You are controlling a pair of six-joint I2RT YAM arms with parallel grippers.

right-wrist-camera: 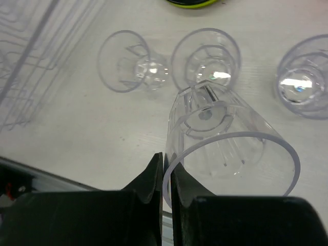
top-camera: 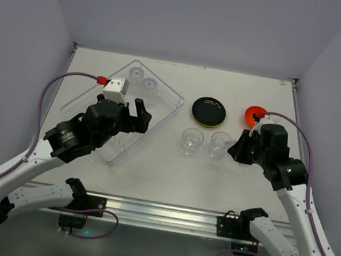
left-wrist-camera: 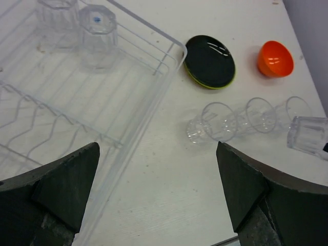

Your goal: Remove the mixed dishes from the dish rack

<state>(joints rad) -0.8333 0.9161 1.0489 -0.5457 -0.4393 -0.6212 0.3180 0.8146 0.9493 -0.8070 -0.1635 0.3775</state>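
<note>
The dish rack (top-camera: pixel 121 110) lies on the left of the table with two clear cups (top-camera: pixel 143 79) in its far end. They also show in the left wrist view (left-wrist-camera: pixel 97 33). My left gripper (top-camera: pixel 141 115) hovers over the rack's right edge (left-wrist-camera: pixel 154 97), open and empty (left-wrist-camera: pixel 158 154). My right gripper (right-wrist-camera: pixel 166 164) is shut on the rim of a clear cup (right-wrist-camera: pixel 230 138), held well above the table. Three more cups (right-wrist-camera: pixel 207 59) stand on the table beyond it. The black plate (top-camera: pixel 209 111) rests on the lime-green plate (left-wrist-camera: pixel 202 85). The orange-red bowl (top-camera: pixel 254 117) sits right of them.
Grey walls close in the table on the left, back and right. The plates and bowl sit behind the row of cups (top-camera: pixel 192 140). The rack's plate-slot prongs (left-wrist-camera: pixel 46 123) are bare.
</note>
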